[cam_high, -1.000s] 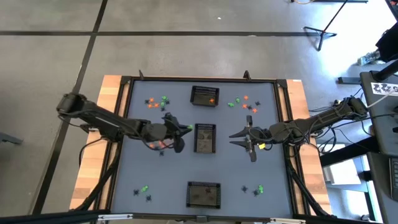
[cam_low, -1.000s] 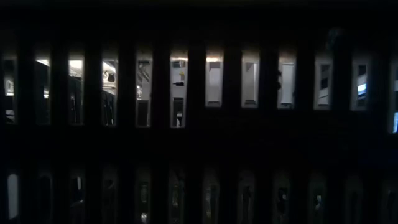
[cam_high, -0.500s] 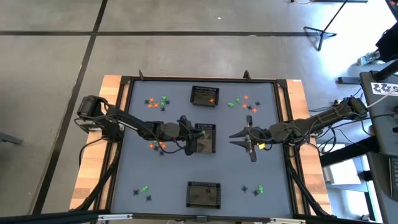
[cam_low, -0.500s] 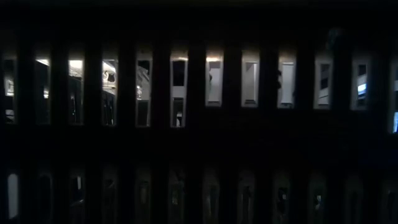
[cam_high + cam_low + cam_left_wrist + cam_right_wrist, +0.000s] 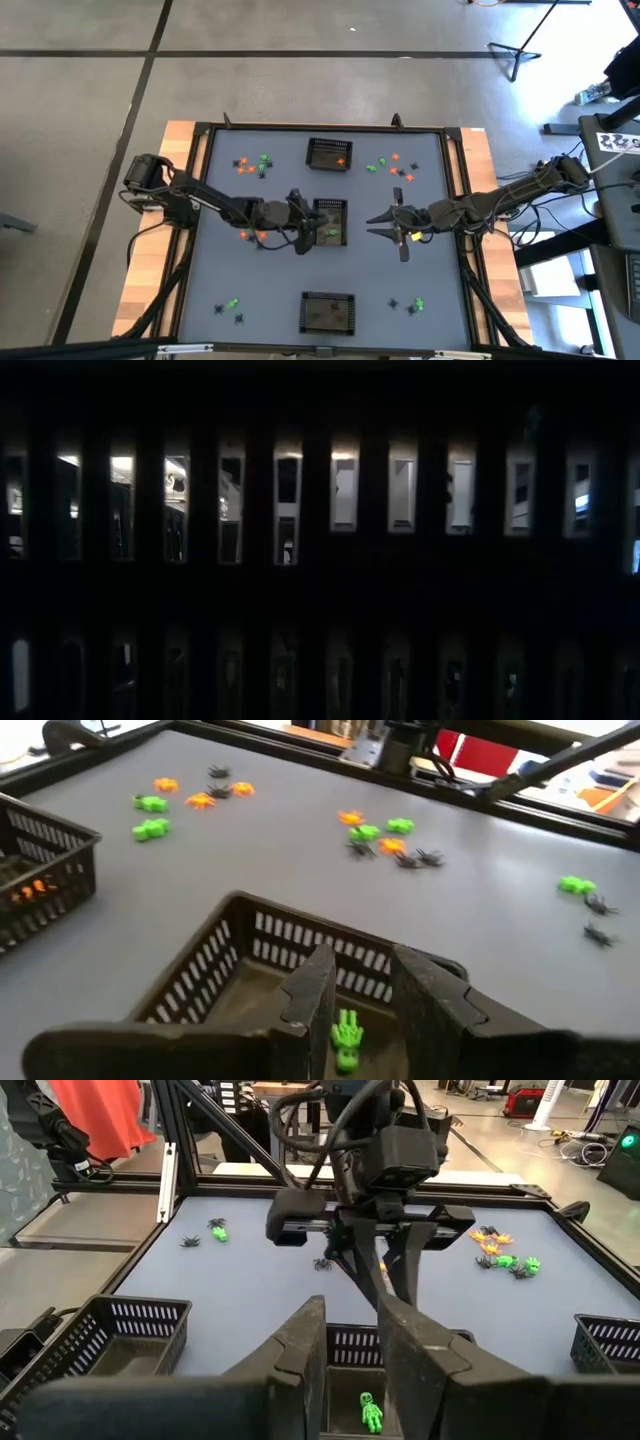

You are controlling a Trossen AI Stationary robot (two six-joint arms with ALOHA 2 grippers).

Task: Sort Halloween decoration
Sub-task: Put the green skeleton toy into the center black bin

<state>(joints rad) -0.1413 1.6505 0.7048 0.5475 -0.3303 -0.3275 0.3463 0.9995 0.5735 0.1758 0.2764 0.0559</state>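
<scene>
Seen from above, the left claw (image 5: 304, 232) hangs at the left edge of the middle black mesh basket (image 5: 330, 222) at the centre of the grey surface (image 5: 290, 285), its dark fingers (image 5: 312, 998) parted with nothing pinched between them. The left wrist camera adds what the overhead view cannot resolve: a tiny green skeleton figure (image 5: 346, 1034) lying on the basket floor in the gap between those fingers.

Further right, the right claw (image 5: 397, 231) hovers over bare surface well clear of that basket, its fingers slightly parted and empty. Its wrist camera looks across the same basket, showing the green figure (image 5: 370, 1411) inside and the left arm's claw above it.

The overhead view alone maps the rest: a loose cluster of orange, green and black trinkets (image 5: 252, 165) at far left, a second cluster (image 5: 391, 166) at far right, a few orange and black ones (image 5: 254, 236) beside the left arm, and small groups near the front left (image 5: 230, 307) and front right (image 5: 411, 303) corners. A far black mesh basket (image 5: 330, 154) holds an orange piece; a near black mesh basket (image 5: 328, 312) sits at the front edge.

The table-height camera shows only dark slats with slivers of lit room behind.
</scene>
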